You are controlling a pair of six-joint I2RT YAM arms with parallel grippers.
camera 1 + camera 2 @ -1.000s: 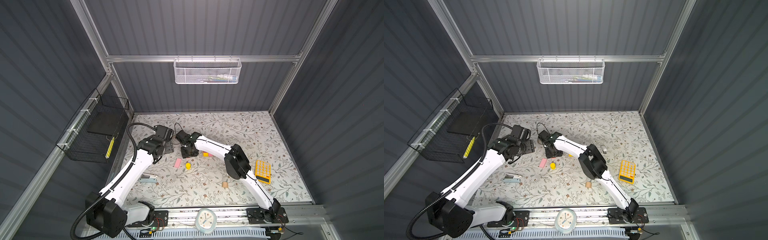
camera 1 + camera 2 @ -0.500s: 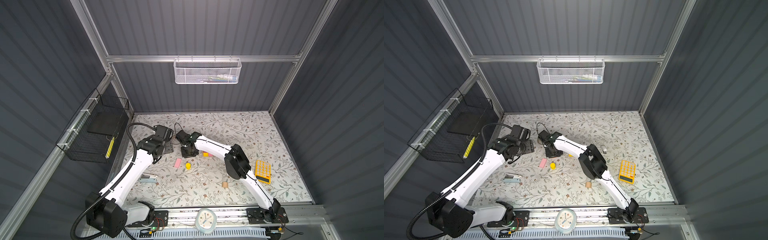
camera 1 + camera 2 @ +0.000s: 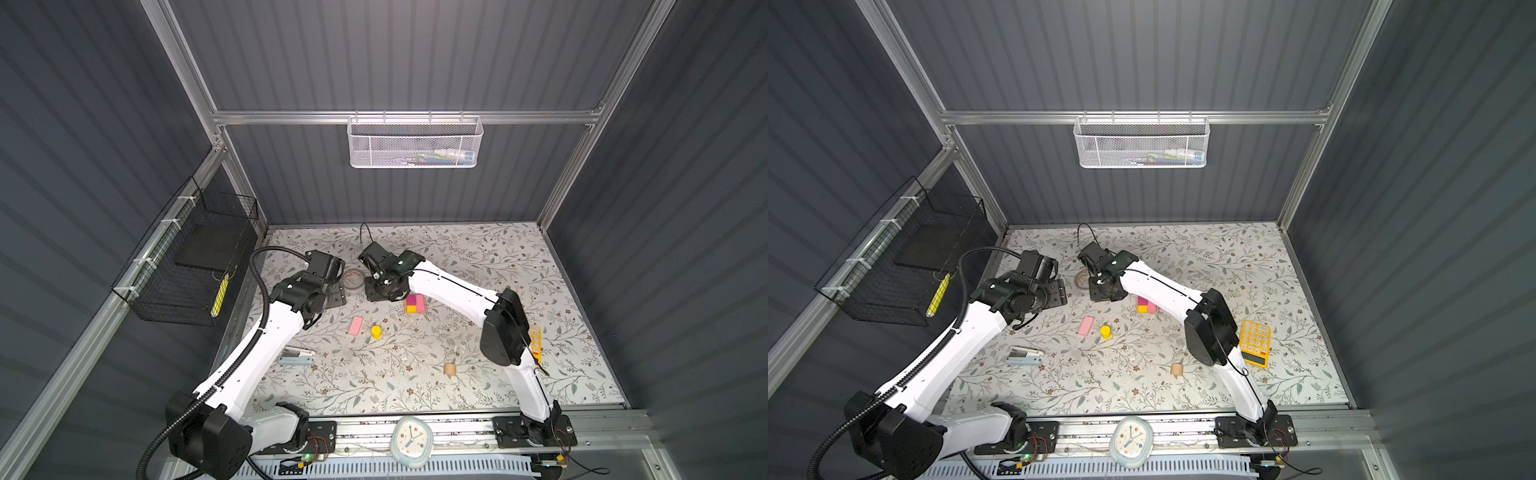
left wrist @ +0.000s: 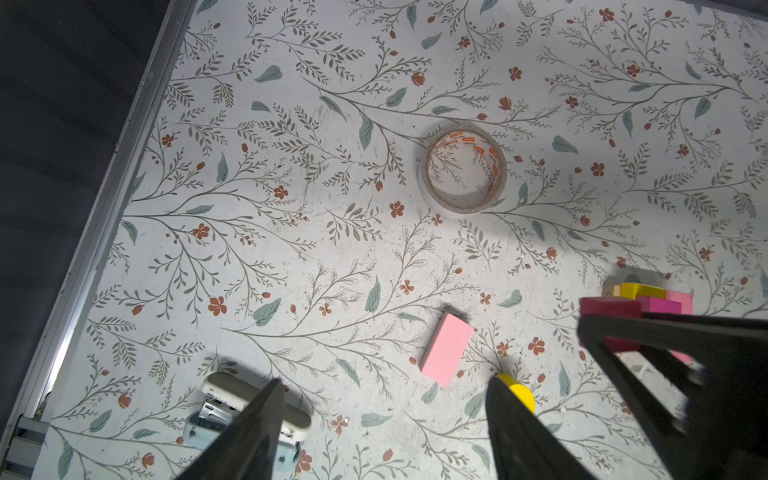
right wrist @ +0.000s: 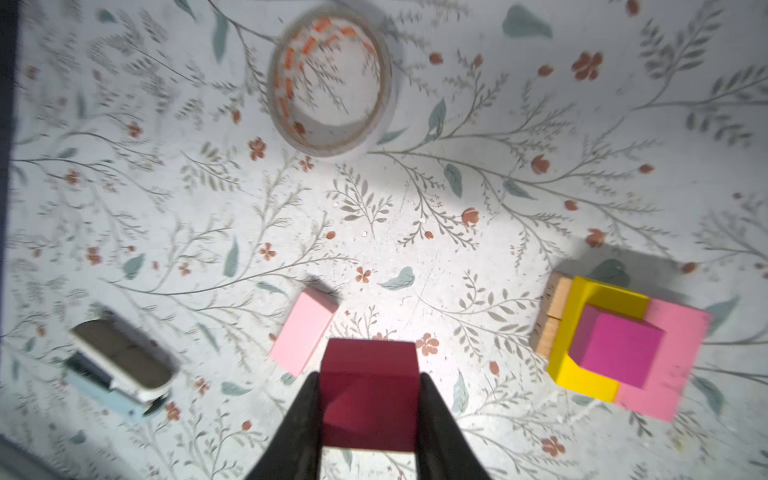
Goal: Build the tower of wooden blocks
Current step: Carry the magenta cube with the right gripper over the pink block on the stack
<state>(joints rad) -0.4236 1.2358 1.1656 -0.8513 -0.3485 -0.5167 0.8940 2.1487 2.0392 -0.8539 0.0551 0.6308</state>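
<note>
**Dark red cube [image 5: 368,399] pinched in the right gripper [image 5: 369,379], tower [image 5: 615,353] close beside**

In both top views the right gripper [image 3: 380,291] hung low over the floral mat [image 3: 478,257] just beside the tower [image 3: 414,304]. Its black body hid what it carried, and its white forearm overlapped the tower's edge. The left gripper [image 3: 334,295] sat near the mat's left side, with a tape roll [image 3: 354,279] between the two. A loose pink bar [image 3: 355,325] and a yellow cylinder [image 3: 376,331] lay side by side in front of the tower. A tan cylinder [image 3: 449,369] lay well apart toward the front, and a stapler [image 3: 296,357] lay by the left forearm. The calculator [image 3: 1255,343] lay beside the right elbow, which hid most of the calculator [image 3: 537,343] in a top view.

In the left wrist view the left gripper [image 4: 385,381] stood spread wide with nothing between its fingers. One finger covered part of the yellow cylinder [image 4: 521,395], the other part of the stapler [image 4: 224,403]. The pink bar [image 4: 446,349] lay free beyond them. The right gripper's dark fingers crossed in front of the tower [image 4: 652,296], carrying the dark red cube [image 4: 609,308].

In the right wrist view both fingers pressed the cube's sides, and the cube was apart from the tower. The tower had tan blocks at its base, yellow and pink pieces above them, and a magenta cube on top. The pink bar [image 5: 302,332] lay near the held cube. The stapler [image 5: 120,370] and tape roll [image 5: 330,79] were farther off and blurred.
</note>
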